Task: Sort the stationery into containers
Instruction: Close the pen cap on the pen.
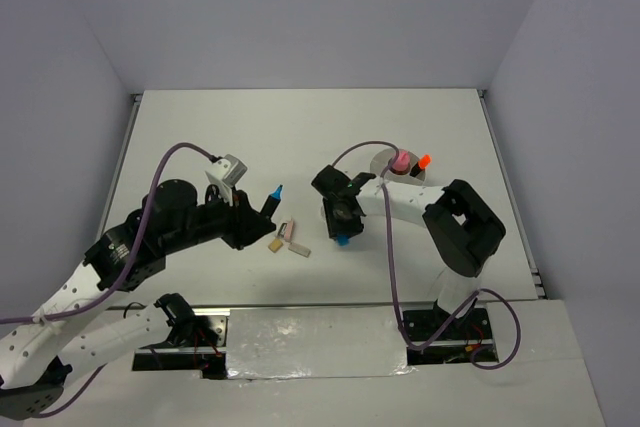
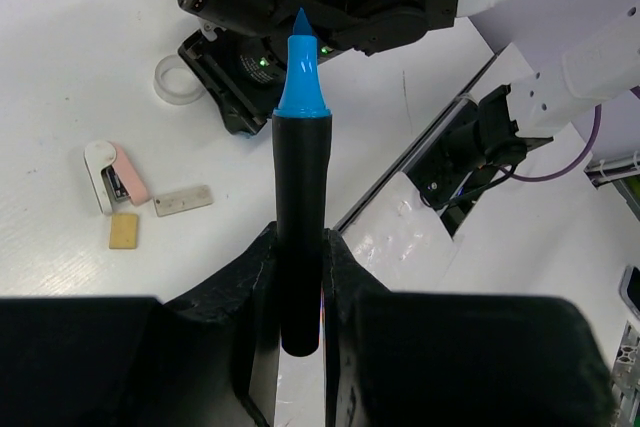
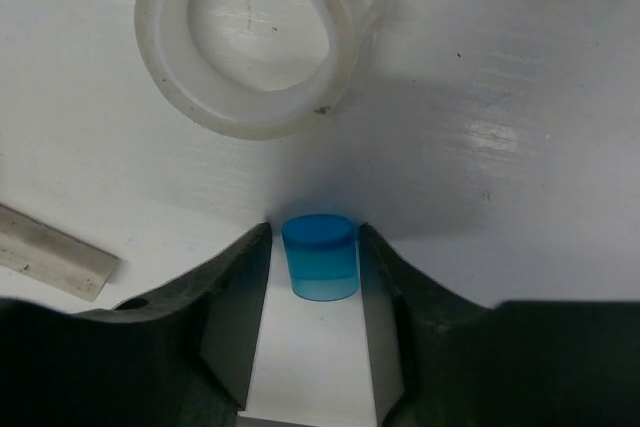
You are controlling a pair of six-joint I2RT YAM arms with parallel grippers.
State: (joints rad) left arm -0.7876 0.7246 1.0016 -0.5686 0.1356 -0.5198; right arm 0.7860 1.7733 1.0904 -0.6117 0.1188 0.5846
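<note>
The blue cap (image 3: 320, 255) stands on the bench (image 3: 500, 97), with the right gripper's (image 3: 315, 237) jaws close on either side; whether they pinch it, I cannot tell. An uneven squeeze could flick it toward the tape ring (image 3: 158, 47). The left gripper (image 2: 300, 237) pinches the marker (image 2: 301, 167).

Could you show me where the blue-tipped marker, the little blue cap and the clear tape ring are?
blue-tipped marker (image 2: 301, 207): left wrist view, on its black barrel.
blue cap (image 3: 320, 252): right wrist view, on its side wall.
tape ring (image 3: 250, 119): right wrist view, on its near rim.
</note>
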